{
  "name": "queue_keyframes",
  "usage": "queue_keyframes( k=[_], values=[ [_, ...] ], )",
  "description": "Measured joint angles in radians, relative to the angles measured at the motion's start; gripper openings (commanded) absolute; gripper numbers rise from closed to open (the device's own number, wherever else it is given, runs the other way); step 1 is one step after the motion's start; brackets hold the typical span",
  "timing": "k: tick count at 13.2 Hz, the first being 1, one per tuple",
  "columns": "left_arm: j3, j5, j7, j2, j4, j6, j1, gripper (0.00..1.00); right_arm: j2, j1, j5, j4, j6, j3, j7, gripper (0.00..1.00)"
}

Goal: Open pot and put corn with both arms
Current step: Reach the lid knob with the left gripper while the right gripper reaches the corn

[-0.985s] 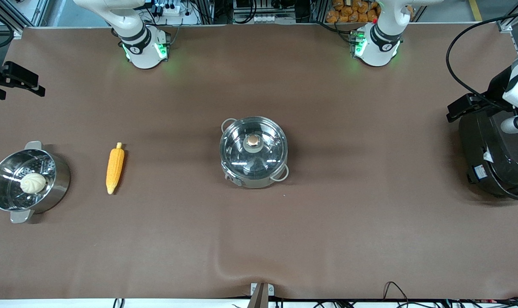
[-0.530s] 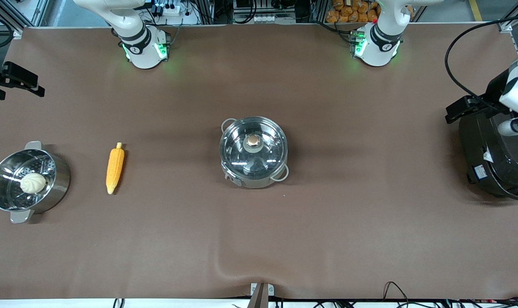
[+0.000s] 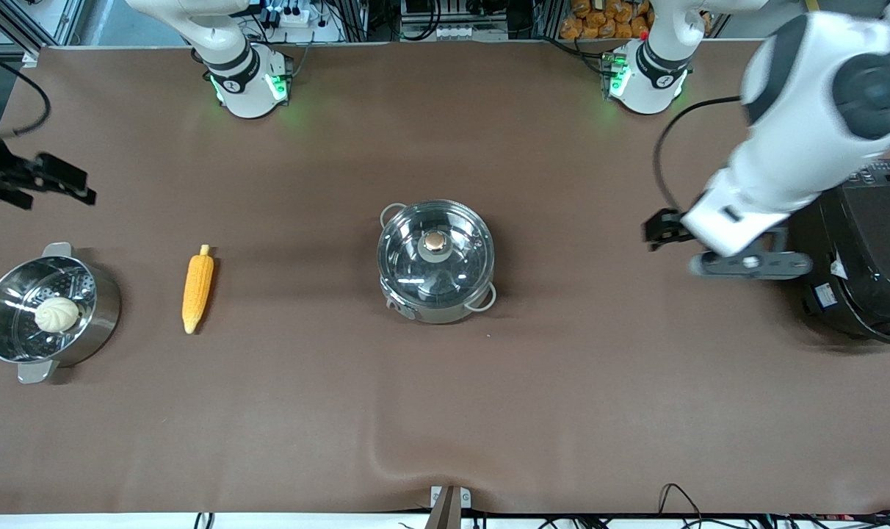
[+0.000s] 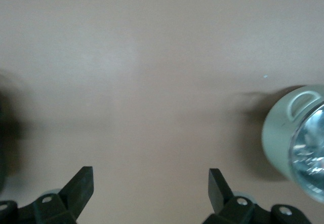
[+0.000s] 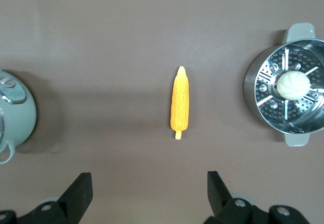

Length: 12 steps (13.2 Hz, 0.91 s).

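Observation:
The steel pot stands mid-table with its glass lid and tan knob on. Its edge also shows in the left wrist view and the right wrist view. The corn lies on the cloth toward the right arm's end, and it shows in the right wrist view. My left gripper is open and empty over bare cloth between the pot and the rice cooker; its own view shows the fingers wide apart. My right gripper is open and empty over the table's right-arm end.
A steel steamer pot with a white bun stands beside the corn at the right arm's end. A black rice cooker stands at the left arm's end, beside my left arm. The brown cloth has a wrinkle by the near edge.
My left arm has swung from over the rice cooker toward the pot. My right gripper has shifted a little inward over the table. Pot, lid and corn have not moved.

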Motion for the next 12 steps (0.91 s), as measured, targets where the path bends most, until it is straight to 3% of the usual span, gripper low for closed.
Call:
queue_keyframes(
  k=[7, 12],
  values=[
    [-0.004, -0.064, -0.474, 0.148, 0.088, 0.176, -0.247, 1.0, 0.073, 0.001, -0.004, -0.37, 0.437, 0.0, -0.004, 1.0],
    [0.002, -0.064, -0.737, 0.285, 0.175, 0.223, -0.375, 1.0, 0.244, 0.019, -0.11, -0.469, 0.648, 0.004, -0.013, 1.0]
  ],
)
